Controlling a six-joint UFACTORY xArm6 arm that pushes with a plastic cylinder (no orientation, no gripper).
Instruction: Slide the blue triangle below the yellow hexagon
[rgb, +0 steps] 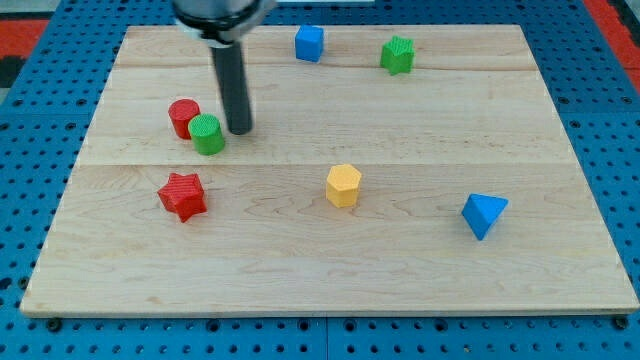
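My tip (240, 131) is resting on the wooden tabletop (330, 270) in its left half, nearer the far edge than the near one. The tool is a plain dark rod with no jaws, so it is neither clenching nor grasping anything; it is standing upright and touching no block that I can make out. Just beside the tip, toward the left edge, a green cylinder (208, 134) is sitting, and a red cylinder (183, 117) is pressing against that green one on its far-left side.

The blue triangle (484, 214) is lying in the right half of the tabletop, toward the near right corner, well apart from the tip. The yellow hexagon (343, 185) is standing close to the middle of the tabletop, to the left of the blue triangle and slightly farther from the near edge. The two are apart, with bare wood showing between them, and the wood on the near side of the yellow hexagon is lying open.

A red star-shaped block (183, 195) is sitting near the left edge, on the near side of the two cylinders. Along the far edge, a blue cube (309, 43) is sitting around the middle, and a green block (397, 54) of a ridged, star-like outline is sitting to its right.
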